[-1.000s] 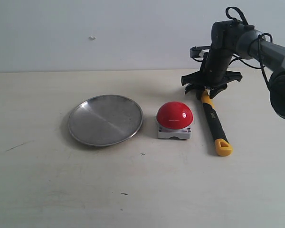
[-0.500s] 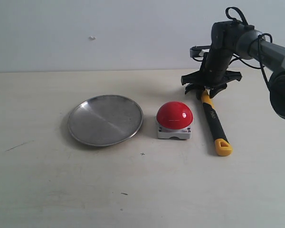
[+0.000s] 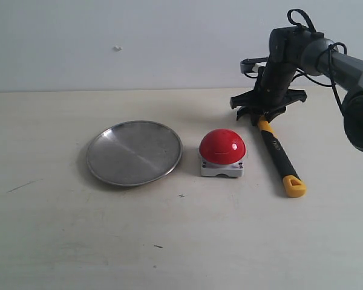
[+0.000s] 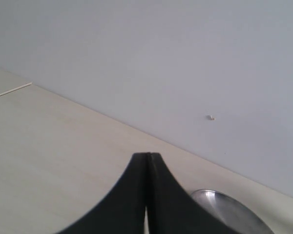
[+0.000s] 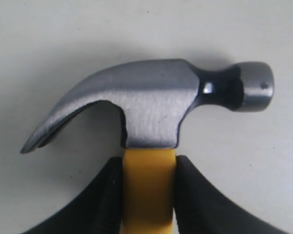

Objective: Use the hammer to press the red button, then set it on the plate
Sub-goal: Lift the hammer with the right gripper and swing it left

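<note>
The hammer [image 3: 277, 152] lies to the right of the red button [image 3: 222, 147], its yellow loop towards the front and its dark head under my right gripper [image 3: 264, 115]. In the right wrist view the right gripper [image 5: 149, 163] is shut on the yellow neck of the handle just below the grey metal head [image 5: 151, 105]. The steel plate [image 3: 134, 152] sits left of the button with nothing on it. My left gripper [image 4: 147, 156] is shut on nothing, and the plate's rim [image 4: 219, 202] shows beside it. The left arm is out of the exterior view.
The pale tabletop [image 3: 181, 241] runs back to a plain wall [image 3: 139, 42]. The right arm [image 3: 327, 57] reaches in from the right edge above the table's rear right corner.
The hammer's loop end has swung to the right and the handle now lies at a more sideways slant. The right gripper has closed further at the head. Button and plate are unmoved.
</note>
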You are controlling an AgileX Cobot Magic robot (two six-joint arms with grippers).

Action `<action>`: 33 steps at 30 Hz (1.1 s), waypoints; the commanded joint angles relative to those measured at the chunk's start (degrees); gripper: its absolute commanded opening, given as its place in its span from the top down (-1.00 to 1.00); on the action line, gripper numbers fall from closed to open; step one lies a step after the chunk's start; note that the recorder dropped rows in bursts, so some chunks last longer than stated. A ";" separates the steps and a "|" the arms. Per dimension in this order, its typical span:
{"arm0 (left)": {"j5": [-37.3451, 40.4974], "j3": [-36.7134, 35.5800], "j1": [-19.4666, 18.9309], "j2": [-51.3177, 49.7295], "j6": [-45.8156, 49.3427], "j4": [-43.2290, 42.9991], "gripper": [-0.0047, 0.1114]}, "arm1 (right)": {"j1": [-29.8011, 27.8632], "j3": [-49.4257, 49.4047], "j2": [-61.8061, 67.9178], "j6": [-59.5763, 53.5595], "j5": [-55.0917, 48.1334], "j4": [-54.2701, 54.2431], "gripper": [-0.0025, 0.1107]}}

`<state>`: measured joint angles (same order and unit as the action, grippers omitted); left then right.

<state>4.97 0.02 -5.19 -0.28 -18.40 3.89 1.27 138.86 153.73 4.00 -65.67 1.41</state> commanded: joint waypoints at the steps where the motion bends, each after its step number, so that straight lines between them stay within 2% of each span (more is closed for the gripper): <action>1: 0.01 -0.02 0.05 0.28 0.45 -0.06 0.92 | 0.06 -0.06 0.90 -1.39 -1.52 0.61 0.96; 11: 0.01 -0.02 0.05 0.28 0.45 -0.06 0.92 | -1.05 -0.06 -2.15 -4.54 -3.66 -4.79 0.96; 27: 0.01 -0.02 0.05 0.28 0.45 -0.06 0.92 | -1.05 -0.43 -7.15 -5.30 -3.62 -5.35 0.96; 33: 0.01 -0.02 0.05 0.28 0.45 -0.06 0.92 | -1.05 -5.30 -10.72 -4.91 -0.80 -4.95 0.96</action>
<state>4.97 0.02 -5.19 -0.28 -18.40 3.89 0.44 135.65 146.04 -0.81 -68.82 -3.50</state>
